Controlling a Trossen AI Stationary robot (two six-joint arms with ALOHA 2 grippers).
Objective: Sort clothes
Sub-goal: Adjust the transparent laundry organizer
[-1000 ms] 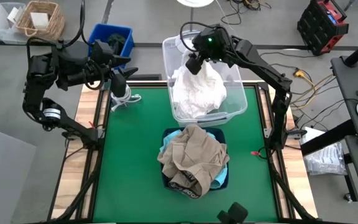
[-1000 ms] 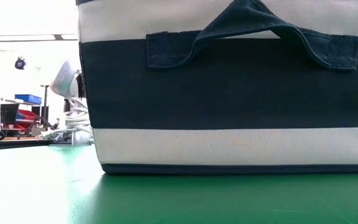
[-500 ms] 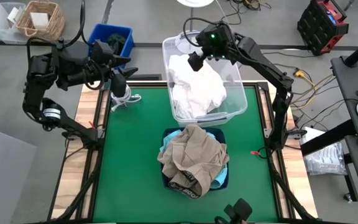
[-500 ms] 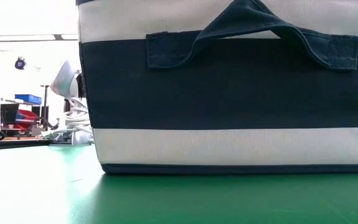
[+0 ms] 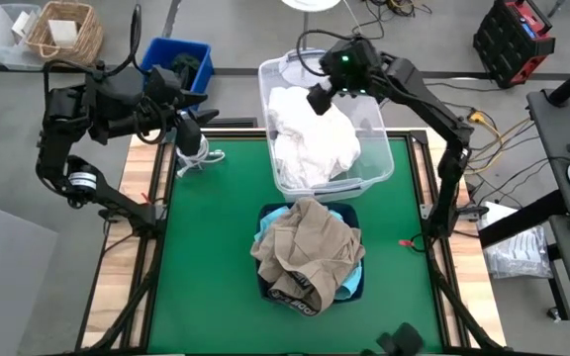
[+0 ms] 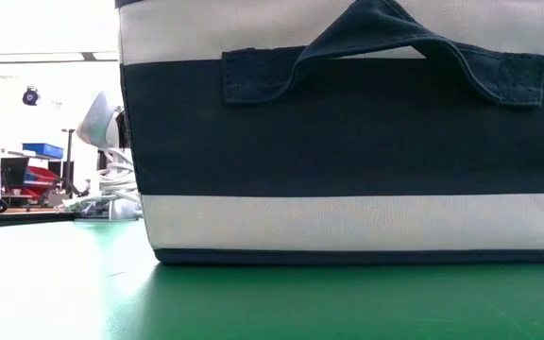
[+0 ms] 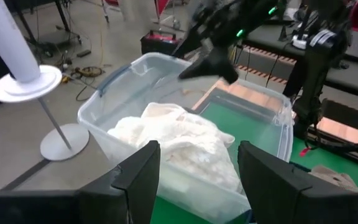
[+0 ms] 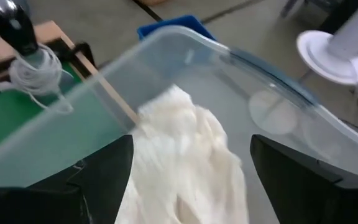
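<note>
White clothes [image 5: 313,140] lie heaped in a clear plastic bin [image 5: 379,173] at the table's far middle. My right gripper [image 5: 317,101] hangs open just above the heap's far end; in the right wrist view my right gripper [image 8: 190,143] stands over the white clothes [image 8: 185,162], apart from them. A khaki garment [image 5: 308,252] is draped over a teal one [image 5: 277,216] on the navy-and-white box [image 6: 348,132] near the table's middle. My left gripper [image 5: 194,121] waits open at the far left edge, and from there my left gripper [image 7: 197,149] faces the bin.
A blue bin [image 5: 176,61] holding dark cloth and a wicker basket [image 5: 62,30] stand beyond the table's far left corner. A thin white cable [image 5: 204,155] lies coiled under the left gripper. A small red item [image 5: 404,243] lies by the right edge. Green table shows left and right of the box.
The white cloth that rose in a peak up to my right gripper has sunk back onto the heap in the clear bin. My right gripper has drifted a little toward the table's right and far edges, staying above the bin.
</note>
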